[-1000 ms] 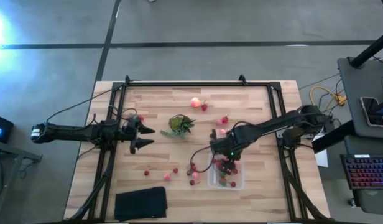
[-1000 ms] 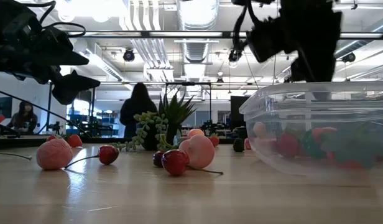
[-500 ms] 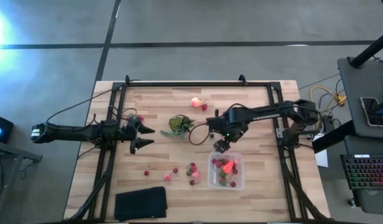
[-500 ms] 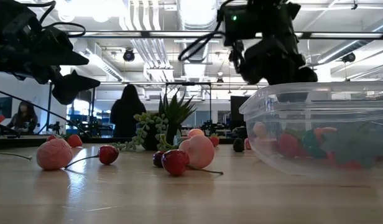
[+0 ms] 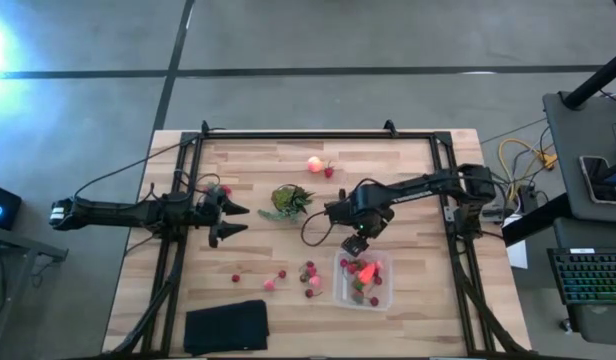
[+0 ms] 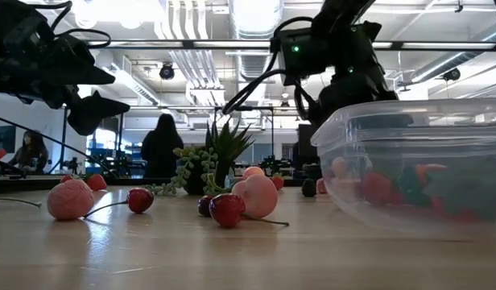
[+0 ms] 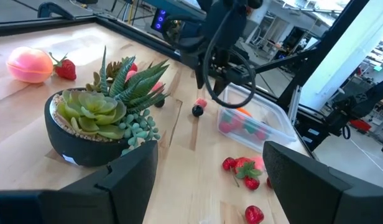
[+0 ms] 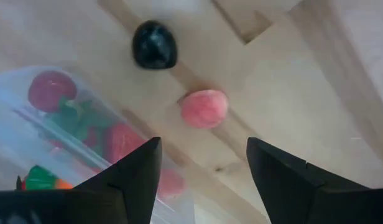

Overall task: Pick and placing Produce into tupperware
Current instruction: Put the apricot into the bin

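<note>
Right pincer (image 5: 355, 243) spread, empty, above pink berry (image 8: 204, 108), just beside tupperware (image 5: 364, 281); left pincer (image 5: 228, 220) spread

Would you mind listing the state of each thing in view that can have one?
tupperware: upright, no lid on it, several pieces inside.
right gripper: open, empty, above a pink berry beside the tupperware.
left gripper: open, empty, waiting at the table's left side.
potted succulent: upright.
black pad: lying flat at the near edge.
peach: loose on the table.

Clear tupperware (image 5: 364, 280) part-filled with red produce (image 5: 366, 270); more berries (image 5: 310, 276) scattered beside.
</note>
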Action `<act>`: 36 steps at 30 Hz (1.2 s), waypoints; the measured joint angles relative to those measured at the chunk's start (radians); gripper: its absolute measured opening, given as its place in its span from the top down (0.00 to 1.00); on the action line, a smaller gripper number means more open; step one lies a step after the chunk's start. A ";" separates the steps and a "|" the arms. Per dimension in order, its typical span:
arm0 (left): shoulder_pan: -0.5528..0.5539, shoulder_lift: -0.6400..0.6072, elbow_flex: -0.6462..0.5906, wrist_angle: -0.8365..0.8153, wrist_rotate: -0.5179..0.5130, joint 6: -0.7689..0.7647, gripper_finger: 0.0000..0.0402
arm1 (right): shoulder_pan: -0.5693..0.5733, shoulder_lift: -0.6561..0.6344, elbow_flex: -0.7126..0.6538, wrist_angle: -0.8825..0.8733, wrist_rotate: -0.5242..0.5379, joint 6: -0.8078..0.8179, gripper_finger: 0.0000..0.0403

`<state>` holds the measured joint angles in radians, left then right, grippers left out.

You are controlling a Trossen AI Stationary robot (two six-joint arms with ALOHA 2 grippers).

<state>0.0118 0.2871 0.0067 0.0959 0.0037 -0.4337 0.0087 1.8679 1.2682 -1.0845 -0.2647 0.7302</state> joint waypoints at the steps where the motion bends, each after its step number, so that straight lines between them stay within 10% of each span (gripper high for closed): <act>1: 0.000 0.000 0.000 0.000 0.000 0.000 0.31 | 0.003 0.000 0.000 0.003 -0.001 0.006 0.43; 36: 0.000 0.000 0.000 0.000 0.000 0.000 0.31 | 0.002 0.000 -0.134 0.226 0.049 0.238 0.47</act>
<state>0.0118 0.2873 0.0067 0.0958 0.0039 -0.4337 0.0105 1.8683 1.1345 -0.8587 -0.2161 0.9685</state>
